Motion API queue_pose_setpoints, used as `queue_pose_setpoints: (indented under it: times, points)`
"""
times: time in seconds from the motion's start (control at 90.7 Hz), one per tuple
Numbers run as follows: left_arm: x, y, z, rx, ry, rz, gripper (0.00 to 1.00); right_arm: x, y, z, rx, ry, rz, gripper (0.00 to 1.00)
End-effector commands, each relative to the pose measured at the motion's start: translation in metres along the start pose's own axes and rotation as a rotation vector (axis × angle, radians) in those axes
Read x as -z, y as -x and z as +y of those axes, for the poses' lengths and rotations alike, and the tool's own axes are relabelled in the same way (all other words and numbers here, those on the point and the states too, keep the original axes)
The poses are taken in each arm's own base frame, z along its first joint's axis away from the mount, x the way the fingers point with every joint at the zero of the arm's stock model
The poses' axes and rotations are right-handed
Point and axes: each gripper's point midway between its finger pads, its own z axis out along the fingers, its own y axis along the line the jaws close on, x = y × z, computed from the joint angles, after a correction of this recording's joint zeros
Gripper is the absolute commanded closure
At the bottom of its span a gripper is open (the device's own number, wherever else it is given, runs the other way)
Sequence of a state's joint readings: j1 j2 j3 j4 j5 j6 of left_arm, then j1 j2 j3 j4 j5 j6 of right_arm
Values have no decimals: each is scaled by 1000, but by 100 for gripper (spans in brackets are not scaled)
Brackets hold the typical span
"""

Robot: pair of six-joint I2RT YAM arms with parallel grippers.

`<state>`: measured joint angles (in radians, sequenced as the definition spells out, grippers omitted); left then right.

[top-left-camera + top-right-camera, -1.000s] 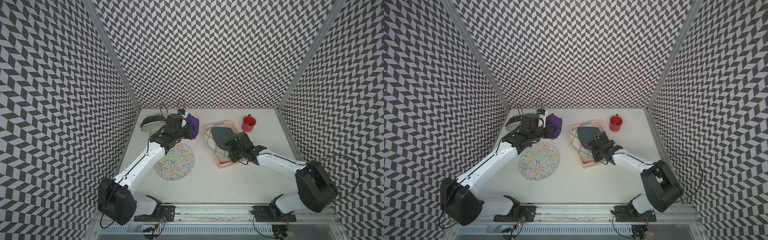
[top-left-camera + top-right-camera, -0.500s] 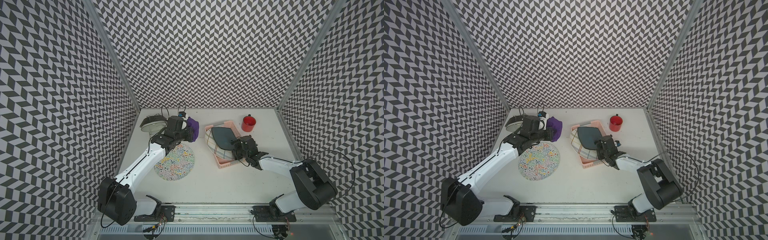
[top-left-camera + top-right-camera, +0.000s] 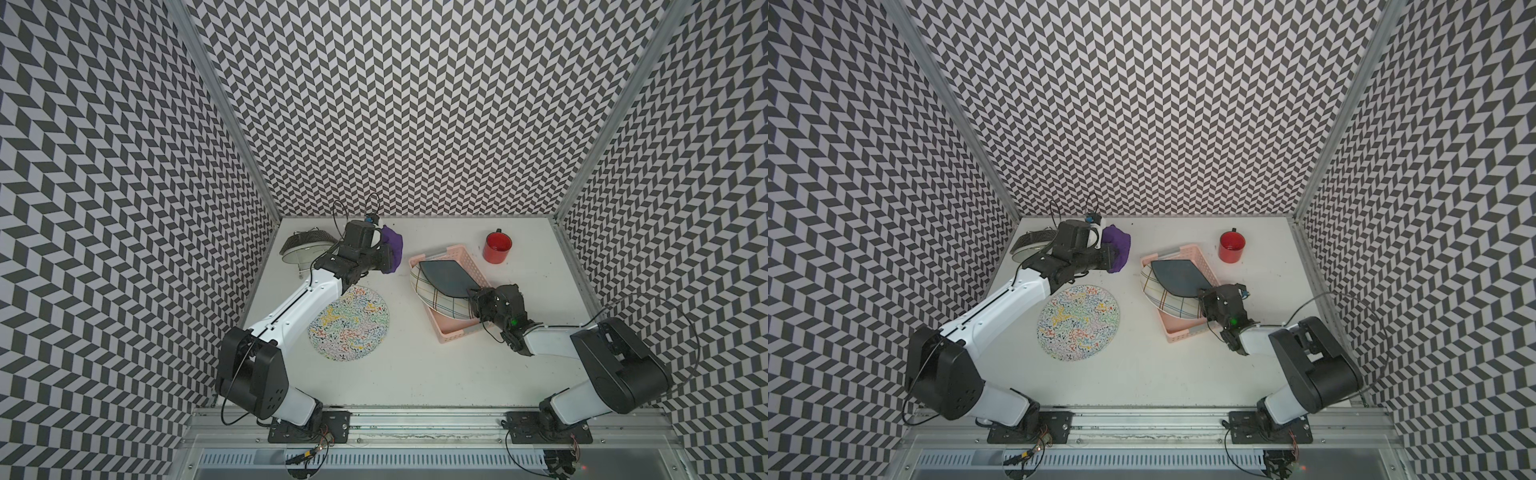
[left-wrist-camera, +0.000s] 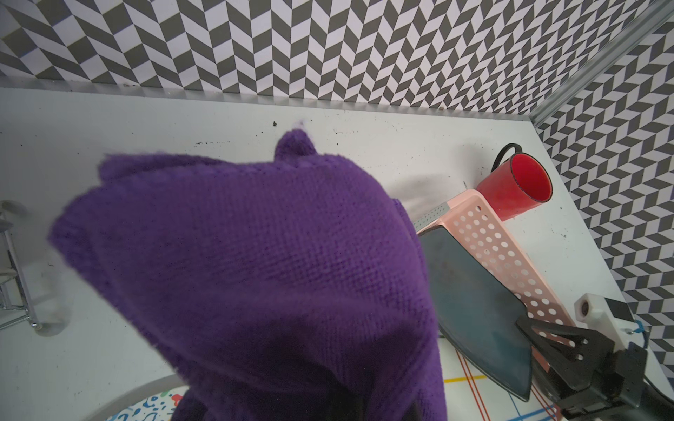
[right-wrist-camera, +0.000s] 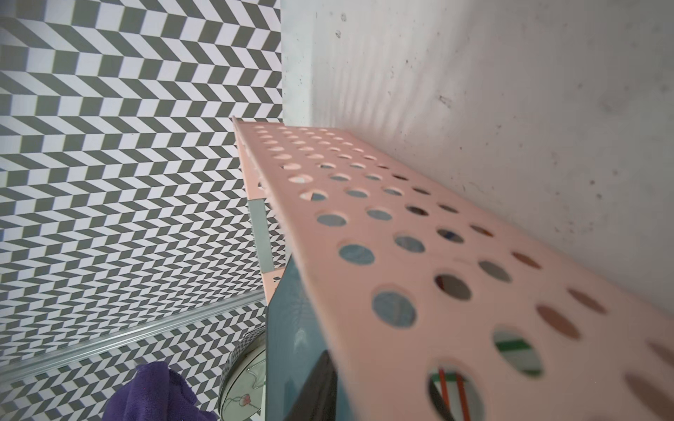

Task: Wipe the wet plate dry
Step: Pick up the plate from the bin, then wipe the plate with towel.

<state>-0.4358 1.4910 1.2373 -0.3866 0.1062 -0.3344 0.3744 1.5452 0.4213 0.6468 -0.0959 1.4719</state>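
Note:
A dark teal plate [image 3: 444, 278] leans in a pink perforated basket [image 3: 465, 257] on top of a white plaid plate [image 3: 432, 301]. My right gripper [image 3: 473, 293] is at the teal plate's corner by the basket's right wall. It is closing on that edge, with one finger [image 5: 321, 386] flat against the plate [image 5: 291, 328]. At the back left, my left gripper [image 3: 388, 255] is shut on a bunched purple cloth [image 3: 392, 245] and holds it above the table. The cloth [image 4: 255, 273] hides that gripper's fingers. No water is visible on any plate.
A colourful speckled plate [image 3: 353, 322] lies flat under my left forearm. A wire rack holding another plate [image 3: 303, 249] stands in the back left corner. A red mug [image 3: 496, 247] stands behind the basket. Patterned walls enclose three sides of the table.
My right gripper's jaws have narrowed onto the teal plate's corner and its wrist has swung a little to the right. My left arm with the cloth has barely shifted.

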Motion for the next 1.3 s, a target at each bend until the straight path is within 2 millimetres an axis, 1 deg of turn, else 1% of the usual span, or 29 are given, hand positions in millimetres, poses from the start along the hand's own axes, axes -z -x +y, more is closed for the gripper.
queue_pose_setpoints:
  times: [0.0,0.11,0.276,0.386,0.463,0.529,0.584,0.64,0.717,0.739,0.75,0.794,0.86,0.948,1.026,1.081,1.224,1.29]
  points:
    - [10,0,1,9,-1,-26,100,-3,-14,-58,-6,-162,95,79]
    - [12,-4,3,12,5,-22,100,-6,-17,-61,14,-167,126,84]
    - [17,-3,7,9,24,-30,100,-8,-19,-63,38,-172,143,91]
    - [20,-3,7,13,24,-33,100,-8,-19,-58,54,-146,153,100]
    - [22,-3,4,18,12,-33,100,-7,-20,-50,78,-121,164,100]
    - [27,0,-1,22,-5,-34,100,-3,-21,-38,107,-87,169,100]
    - [35,5,-6,23,-20,-42,100,3,-20,-24,134,-50,162,100]
    - [46,14,-12,20,-37,-66,100,12,-17,-9,158,-8,140,100]
    - [63,27,-21,20,-62,-104,100,26,-12,17,199,58,102,100]
    - [68,30,-23,22,-71,-115,100,30,-11,23,210,70,95,100]
    - [70,32,-25,23,-76,-120,100,30,-10,23,213,67,87,100]
    - [79,37,-31,27,-98,-136,100,38,-8,36,232,97,68,100]
    - [90,42,-46,22,-145,-154,100,49,-6,55,255,143,47,100]
    - [102,43,-71,-6,-228,-168,100,64,-6,78,289,209,33,100]
    - [103,34,-94,-50,-288,-146,100,76,-10,95,311,262,39,100]
    - [97,19,-106,-74,-304,-108,100,86,-14,107,320,304,55,100]
    - [76,-24,-117,-94,-273,-20,100,115,-23,139,311,417,82,100]
    - [71,-41,-129,-113,-299,11,100,128,-26,154,294,462,87,100]
